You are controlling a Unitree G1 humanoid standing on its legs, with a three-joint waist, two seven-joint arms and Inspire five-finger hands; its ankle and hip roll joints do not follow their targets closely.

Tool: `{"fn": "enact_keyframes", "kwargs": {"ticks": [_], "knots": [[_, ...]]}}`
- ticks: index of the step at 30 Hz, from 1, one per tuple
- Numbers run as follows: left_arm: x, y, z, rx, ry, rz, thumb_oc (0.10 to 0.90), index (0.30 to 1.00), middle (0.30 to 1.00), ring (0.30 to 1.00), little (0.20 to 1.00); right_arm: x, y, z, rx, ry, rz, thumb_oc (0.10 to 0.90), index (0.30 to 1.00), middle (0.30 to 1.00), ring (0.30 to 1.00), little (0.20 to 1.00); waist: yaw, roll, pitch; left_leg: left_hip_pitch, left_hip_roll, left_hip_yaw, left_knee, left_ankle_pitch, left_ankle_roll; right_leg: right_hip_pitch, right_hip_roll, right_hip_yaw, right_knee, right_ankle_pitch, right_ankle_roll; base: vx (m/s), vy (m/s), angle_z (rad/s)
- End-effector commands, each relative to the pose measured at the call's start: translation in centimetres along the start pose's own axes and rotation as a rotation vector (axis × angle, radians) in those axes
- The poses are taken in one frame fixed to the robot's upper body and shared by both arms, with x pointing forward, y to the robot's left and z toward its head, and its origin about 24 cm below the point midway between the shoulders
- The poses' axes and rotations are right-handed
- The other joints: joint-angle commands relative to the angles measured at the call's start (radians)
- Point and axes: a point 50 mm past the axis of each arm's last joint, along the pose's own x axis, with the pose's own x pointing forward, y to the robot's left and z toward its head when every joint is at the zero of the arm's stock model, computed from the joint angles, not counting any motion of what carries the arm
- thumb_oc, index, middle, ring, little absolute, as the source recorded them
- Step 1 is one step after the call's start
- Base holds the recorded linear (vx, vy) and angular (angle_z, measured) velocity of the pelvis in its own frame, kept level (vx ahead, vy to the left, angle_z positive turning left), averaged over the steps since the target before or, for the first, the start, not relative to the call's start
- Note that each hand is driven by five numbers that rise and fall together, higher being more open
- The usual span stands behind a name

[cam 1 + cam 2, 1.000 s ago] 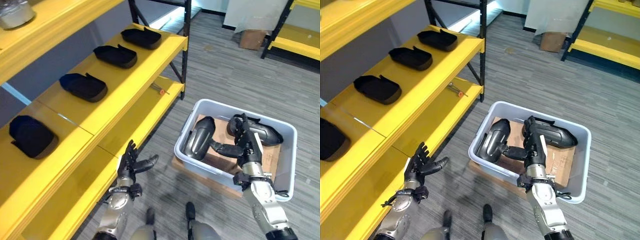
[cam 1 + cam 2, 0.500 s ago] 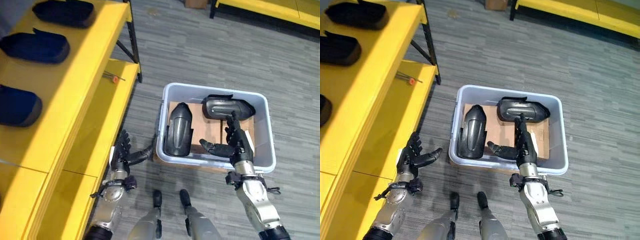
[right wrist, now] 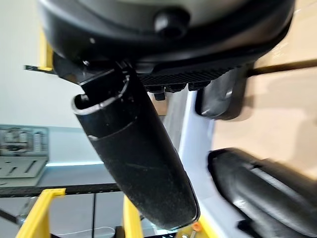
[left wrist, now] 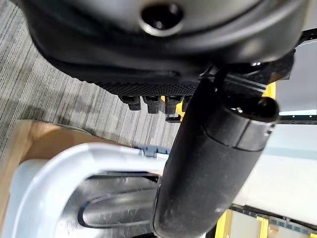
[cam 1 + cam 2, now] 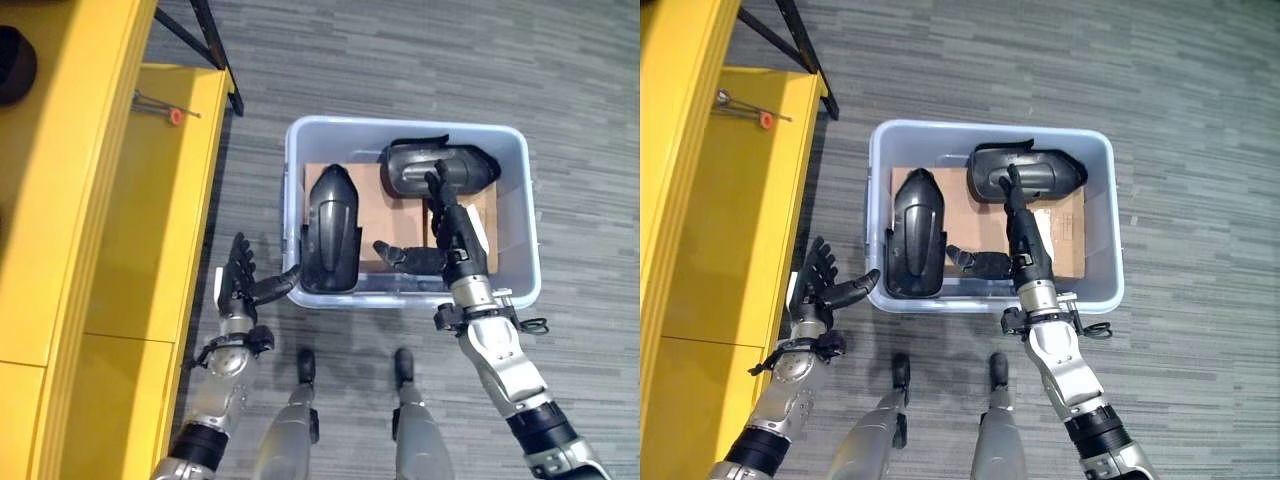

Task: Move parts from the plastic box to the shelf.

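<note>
Two dark parts lie in the pale plastic box [image 5: 520, 245] on the floor, on a brown cardboard sheet [image 5: 400, 225] that lines its bottom. The upright part [image 5: 332, 230] lies lengthwise at the box's left side; the far part [image 5: 440, 168] lies crosswise against the far wall.

My right hand [image 5: 452, 240] reaches over the near wall into the box. Its fingers [image 5: 1018, 215] are straight and spread, their tips over the middle of the far part; whether they touch it I cannot tell. My thumb [image 5: 400, 255] stands out sideways toward the upright part, close to it. Nothing is clamped.

My left hand [image 5: 240, 290] hangs outside the box, at its near-left corner, with fingers [image 5: 818, 268] straight and apart and the thumb [image 5: 280, 285] pointing at the box wall, just beside it. It holds nothing.

The yellow shelf [image 5: 150, 220] runs along my left, near the box. On its lower board, at the far end, lies a small tool with an orange handle [image 5: 172, 116]. A black upright post [image 5: 218, 50] of the shelf frame stands just beyond the board's far corner.
</note>
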Motion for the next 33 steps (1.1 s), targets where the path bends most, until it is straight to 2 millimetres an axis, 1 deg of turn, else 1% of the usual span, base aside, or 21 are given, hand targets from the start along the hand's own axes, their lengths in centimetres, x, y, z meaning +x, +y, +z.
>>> {"fn": "enact_keyframes", "kwargs": {"ticks": [1, 2, 3, 5, 9, 11, 12, 13, 15, 17, 21, 23, 26, 27, 28, 29, 30, 33], "knots": [[-0.9, 1.1, 2.3, 0.009, -0.152, -0.005, 0.900, 1.000, 1.000, 1.000, 1.000, 0.9, -0.6, 4.0, 0.013, -0.220, -0.040, 0.900, 1.000, 1.000, 1.000, 1.000, 0.011, -0.062, -0.104, -0.035, 0.070, 0.037, 0.043, -0.055, -0.022, -0.111, 0.041, -0.038, 0.149, -0.020, -0.020, 0.02, -0.206, 0.31], [-1.0, 1.1, 2.3, 0.009, -0.153, -0.010, 0.900, 1.000, 1.000, 1.000, 1.000, 0.9, -0.8, 4.0, 0.007, -0.220, -0.040, 0.900, 1.000, 1.000, 1.000, 1.000, 0.012, -0.064, -0.102, -0.040, 0.082, 0.031, 0.039, -0.047, -0.029, -0.113, 0.053, -0.041, 0.151, -0.028, -0.022, 0.03, -0.261, -0.17], [-1.1, 1.0, 2.3, 0.008, -0.151, -0.020, 0.900, 1.000, 1.000, 1.000, 1.000, 0.9, -1.3, 4.1, -0.013, -0.223, -0.048, 0.900, 1.000, 1.000, 1.000, 1.000, 0.013, -0.061, -0.094, -0.043, 0.103, 0.021, 0.021, -0.026, -0.044, -0.112, 0.068, -0.067, 0.152, -0.053, -0.033, 0.04, -0.343, -0.36], [-1.2, 0.9, 2.3, 0.011, -0.153, -0.033, 0.900, 1.000, 1.000, 1.000, 1.000, 1.0, -1.6, 4.2, -0.049, -0.236, -0.062, 0.900, 1.000, 1.000, 1.000, 1.000, 0.011, -0.054, -0.089, -0.044, 0.124, 0.009, -0.009, -0.003, -0.059, -0.114, 0.086, -0.089, 0.153, -0.079, -0.045, 0.02, -0.293, -0.06], [-1.1, -0.3, 2.4, 0.005, -0.151, -0.077, 0.900, 1.000, 1.000, 1.000, 1.000, 1.8, -1.8, 4.7, -0.100, -0.257, -0.100, 0.900, 1.000, 1.000, 1.000, 1.000, 0.011, -0.035, -0.075, -0.052, 0.157, 0.003, -0.059, 0.043, -0.083, -0.135, 0.116, -0.125, 0.168, -0.102, -0.061, -0.01, -0.195, 0.09], [-1.1, -0.9, 2.5, 0.005, -0.154, -0.100, 0.900, 1.000, 1.000, 1.000, 1.000, 2.5, -1.6, 5.4, -0.121, -0.289, -0.113, 0.900, 1.000, 1.000, 1.000, 1.000, 0.012, -0.021, -0.067, -0.056, 0.165, 0.000, -0.076, 0.060, -0.092, -0.147, 0.129, -0.135, 0.175, -0.108, -0.065, -0.01, -0.160, 0.09], [-1.0, -1.7, 2.5, -0.008, -0.153, -0.124, 0.900, 1.000, 1.000, 1.000, 1.000, 4.0, -1.2, 6.4, -0.129, -0.326, -0.147, 0.900, 1.000, 1.000, 1.000, 1.000, 0.017, -0.004, -0.054, -0.071, 0.169, 0.000, -0.080, 0.068, -0.097, -0.164, 0.136, -0.137, 0.176, -0.105, -0.069, -0.03, -0.138, 0.06], [-0.9, -2.1, 2.6, -0.013, -0.154, -0.131, 0.900, 1.000, 1.000, 1.000, 1.000, 4.7, -0.9, 6.9, -0.119, -0.345, -0.157, 0.900, 1.000, 1.000, 1.000, 1.000, 0.019, 0.000, -0.048, -0.076, 0.169, 0.001, -0.082, 0.070, -0.098, -0.171, 0.139, -0.136, 0.176, -0.102, -0.070, -0.03, -0.112, 0.06], [-0.9, -2.5, 2.5, -0.021, -0.148, -0.138, 0.900, 1.000, 1.000, 1.000, 1.000, 5.4, -0.5, 7.6, -0.106, -0.370, -0.168, 0.900, 1.000, 1.000, 1.000, 1.000, 0.023, 0.008, -0.038, -0.082, 0.171, 0.004, -0.084, 0.073, -0.101, -0.183, 0.142, -0.134, 0.178, -0.099, -0.071, -0.01, -0.021, 0.01], [-1.0, -2.9, 2.5, -0.030, -0.148, -0.142, 0.900, 1.000, 1.000, 1.000, 1.000, 6.6, -0.2, 8.6, -0.096, -0.398, -0.197, 0.900, 1.000, 1.000, 1.000, 1.000, 0.028, 0.021, -0.024, -0.092, 0.168, 0.009, -0.084, 0.074, -0.102, -0.198, 0.142, -0.131, 0.179, -0.096, -0.072, 0.00, 0.000, 0.00], [-0.9, -3.4, 2.8, -0.039, -0.156, -0.143, 0.900, 1.000, 1.000, 1.000, 1.000, 7.5, 0.0, 10.0, -0.073, -0.438, -0.229, 0.900, 1.000, 1.000, 1.000, 1.000, 0.032, 0.031, -0.006, -0.106, 0.161, 0.012, -0.085, 0.075, -0.103, -0.214, 0.138, -0.126, 0.176, -0.086, -0.073, 0.00, 0.011, 0.03], [-0.9, -3.4, 2.8, -0.038, -0.157, -0.141, 0.900, 1.000, 1.000, 1.000, 1.000, 7.6, 0.0, 10.3, -0.065, -0.446, -0.233, 0.900, 1.000, 1.000, 1.000, 1.000, 0.033, 0.033, -0.004, -0.110, 0.159, 0.013, -0.085, 0.075, -0.102, -0.217, 0.137, -0.126, 0.175, -0.084, -0.073, 0.00, 0.025, 0.08], [-0.9, -3.5, 3.0, -0.046, -0.164, -0.143, 0.900, 1.000, 1.000, 1.000, 1.000, 8.5, 0.1, 11.6, -0.001, -0.474, -0.251, 0.900, 1.000, 1.000, 1.000, 1.000, 0.038, 0.038, 0.011, -0.119, 0.152, 0.015, -0.084, 0.073, -0.100, -0.227, 0.132, -0.123, 0.171, -0.078, -0.071, 0.00, 0.039, 0.04], [-0.9, -3.5, 3.1, -0.047, -0.165, -0.143, 0.900, 1.000, 1.000, 1.000, 1.000, 8.6, 0.1, 11.6, -0.001, -0.475, -0.251, 0.900, 1.000, 1.000, 1.000, 1.000, 0.038, 0.037, 0.012, -0.120, 0.152, 0.015, -0.084, 0.073, -0.100, -0.227, 0.131, -0.123, 0.172, -0.078, -0.071, 0.00, 0.039, 0.02], [-0.9, -3.6, 3.2, -0.055, -0.169, -0.146, 0.900, 1.000, 1.000, 1.000, 1.000, 9.1, -0.1, 12.3, 0.022, -0.488, -0.265, 0.900, 1.000, 1.000, 1.000, 1.000, 0.042, 0.038, 0.020, -0.124, 0.148, 0.014, -0.084, 0.072, -0.100, -0.232, 0.129, -0.121, 0.172, -0.076, -0.071, -0.01, 0.046, 0.06], [-1.0, -3.6, 3.3, -0.062, -0.170, -0.147, 0.900, 1.000, 1.000, 1.000, 1.000, 9.7, -0.2, 13.2, 0.022, -0.505, -0.275, 0.900, 1.000, 1.000, 1.000, 1.000, 0.047, 0.037, 0.027, -0.129, 0.144, 0.012, -0.084, 0.072, -0.098, -0.238, 0.127, -0.120, 0.172, -0.074, -0.070, -0.01, 0.046, 0.06], [-1.0, -3.6, 3.3, -0.063, -0.171, -0.147, 0.900, 1.000, 1.000, 1.000, 1.000, 9.8, -0.2, 13.2, 0.022, -0.506, -0.274, 0.900, 1.000, 1.000, 1.000, 1.000, 0.047, 0.037, 0.028, -0.130, 0.144, 0.013, -0.084, 0.072, -0.098, -0.239, 0.127, -0.120, 0.173, -0.073, -0.070, 0.00, 0.036, 0.02], [-1.0, -3.7, 3.3, -0.071, -0.169, -0.151, 0.900, 1.000, 1.000, 1.000, 1.000, 10.7, -0.6, 14.2, 0.010, -0.516, -0.290, 0.900, 1.000, 1.000, 1.000, 1.000, 0.054, 0.033, 0.037, -0.139, 0.139, 0.011, -0.084, 0.072, -0.098, -0.245, 0.124, -0.121, 0.171, -0.070, -0.071, 0.00, 0.010, 0.00]]}}
